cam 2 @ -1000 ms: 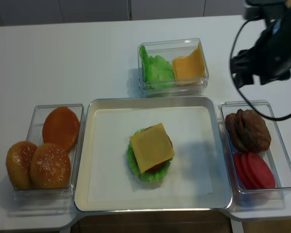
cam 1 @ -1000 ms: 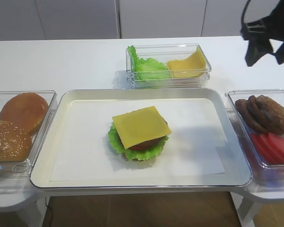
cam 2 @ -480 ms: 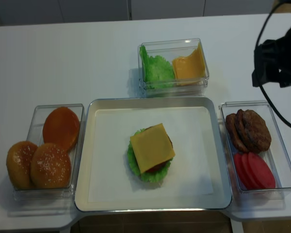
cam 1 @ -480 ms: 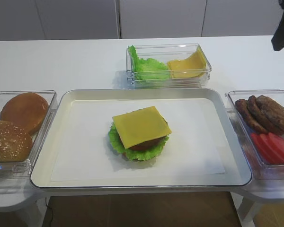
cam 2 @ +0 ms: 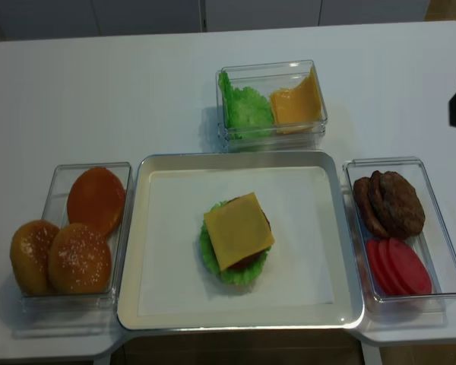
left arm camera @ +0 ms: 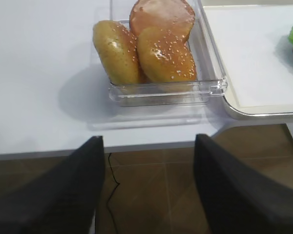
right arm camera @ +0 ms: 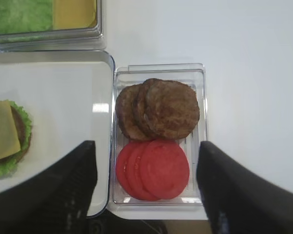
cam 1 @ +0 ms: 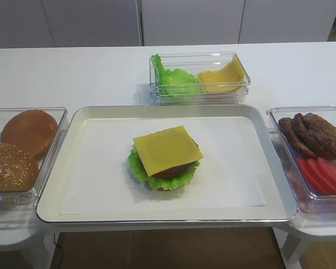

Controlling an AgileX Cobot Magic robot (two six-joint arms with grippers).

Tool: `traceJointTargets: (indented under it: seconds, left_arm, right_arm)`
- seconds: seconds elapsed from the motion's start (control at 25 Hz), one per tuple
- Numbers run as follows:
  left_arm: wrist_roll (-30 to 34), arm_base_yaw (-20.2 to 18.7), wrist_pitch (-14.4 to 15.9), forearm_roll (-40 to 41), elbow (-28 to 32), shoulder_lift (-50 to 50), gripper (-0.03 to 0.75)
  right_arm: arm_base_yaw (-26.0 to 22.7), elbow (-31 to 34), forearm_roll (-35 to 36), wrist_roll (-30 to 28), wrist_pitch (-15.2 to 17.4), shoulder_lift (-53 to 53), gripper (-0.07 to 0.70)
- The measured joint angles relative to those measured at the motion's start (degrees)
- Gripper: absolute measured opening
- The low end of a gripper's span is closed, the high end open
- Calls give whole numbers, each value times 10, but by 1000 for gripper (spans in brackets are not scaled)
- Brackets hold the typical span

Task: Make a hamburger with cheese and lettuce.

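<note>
with both the left gripper (left arm camera: pixel 146 195) and right gripper (right arm camera: pixel 146 190) spread and empty, the cheese (cam 1: pixel 167 149) capping the hamburger (cam 1: pixel 164 172) looks floppy, best pinched at an overhanging corner.

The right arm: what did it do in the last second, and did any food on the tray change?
The right arm pulled back to the right, out of the exterior high view; its gripper is open and empty above the patty bin. The cheese stayed flat on the hamburger; the tray did not move.
</note>
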Motion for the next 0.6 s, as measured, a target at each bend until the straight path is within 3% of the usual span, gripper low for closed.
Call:
traceJointTargets:
  seconds: [0.4,0.6]
  left_arm:
    - [0,0,0,0,0,0,433]
    - [0,0,0,0,0,0,433]
  right_arm:
    - [0,7,-9,15,7,-128,501]
    - [0,83,-10,16,7,-193,501]
